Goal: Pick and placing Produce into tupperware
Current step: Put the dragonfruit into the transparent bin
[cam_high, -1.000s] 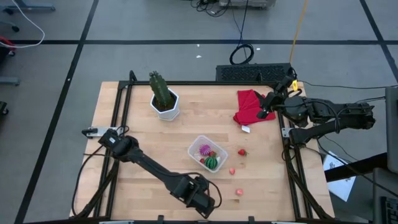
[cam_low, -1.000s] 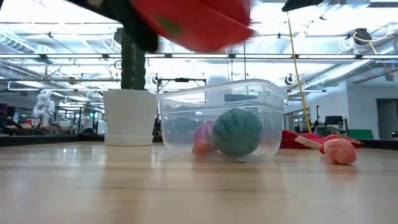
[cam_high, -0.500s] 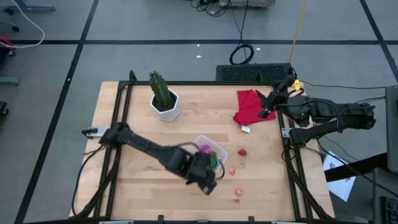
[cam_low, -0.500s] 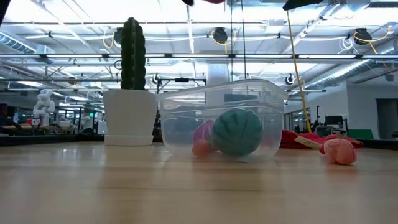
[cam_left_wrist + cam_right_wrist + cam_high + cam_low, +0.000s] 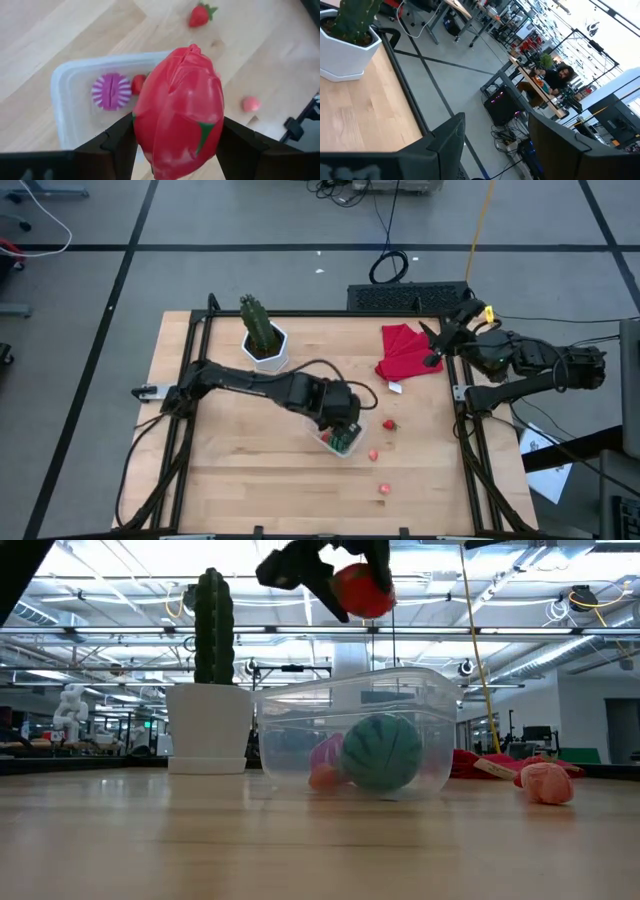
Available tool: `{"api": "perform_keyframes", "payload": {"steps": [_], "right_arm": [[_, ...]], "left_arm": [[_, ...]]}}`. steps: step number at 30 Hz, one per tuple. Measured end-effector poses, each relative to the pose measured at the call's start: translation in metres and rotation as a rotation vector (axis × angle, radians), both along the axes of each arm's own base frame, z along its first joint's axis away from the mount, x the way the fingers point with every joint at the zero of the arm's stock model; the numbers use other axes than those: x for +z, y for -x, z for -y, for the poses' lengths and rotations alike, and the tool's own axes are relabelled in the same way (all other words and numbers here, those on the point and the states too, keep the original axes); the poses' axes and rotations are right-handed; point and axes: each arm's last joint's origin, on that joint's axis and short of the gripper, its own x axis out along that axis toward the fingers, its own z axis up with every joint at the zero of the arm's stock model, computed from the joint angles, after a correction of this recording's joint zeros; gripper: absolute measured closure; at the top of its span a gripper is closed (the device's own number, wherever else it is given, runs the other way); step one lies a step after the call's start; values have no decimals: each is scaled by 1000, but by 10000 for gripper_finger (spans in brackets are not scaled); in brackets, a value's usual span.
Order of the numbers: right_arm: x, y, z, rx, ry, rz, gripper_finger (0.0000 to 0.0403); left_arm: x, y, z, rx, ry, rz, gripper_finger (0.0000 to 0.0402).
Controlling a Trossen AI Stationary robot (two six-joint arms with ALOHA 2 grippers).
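Observation:
My left gripper point(image 5: 342, 423) hangs over the clear tupperware point(image 5: 330, 442), shut on a big red toy fruit point(image 5: 180, 115) with a green mark. In the low view the fruit point(image 5: 362, 590) is well above the tupperware's rim point(image 5: 350, 680). Inside the tupperware lie a green striped melon point(image 5: 382, 752), a purple ridged piece point(image 5: 110, 91) and a small red piece point(image 5: 138, 83). A strawberry point(image 5: 389, 424) and two pink berries point(image 5: 373, 455) point(image 5: 384, 489) lie loose on the table. My right gripper point(image 5: 432, 352) waits open at the table's right edge, holding nothing. My left gripper pinches the red toy fruit between its two fingers, one on each of the fruit's opposite sides point(image 5: 141, 127). The fingers come from above, slanting steeply down. The fruit is lifted clear, above the open tupperware.
A tall green cactus in a white pot point(image 5: 264, 340) stands at the far left of the table. A red cloth point(image 5: 403, 352) lies at the far right, below my right gripper. Bare wood lies along the near and left sides.
My left gripper has carried the red toy fruit from near the table's near edge toward the far edge and upward. It now hangs over the tupperware and has turned somewhat on the way. The fruit has stayed in the fingers, clear of the table.

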Motion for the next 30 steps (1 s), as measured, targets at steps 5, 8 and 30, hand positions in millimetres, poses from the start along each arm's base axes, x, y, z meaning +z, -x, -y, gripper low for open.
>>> {"api": "perform_keyframes", "payload": {"steps": [5, 8, 30], "right_arm": [[1, 3, 0, -1, -1, 11, 193], [1, 3, 0, 0, 0, 9, 193], [1, 3, 0, -1, -1, 9, 193]], "left_arm": [[1, -2, 1, -25, -18, 28, 179], [1, -2, 3, -19, -42, 33, 179], [-86, -5, 5, 23, 52, -125, 178]]}}
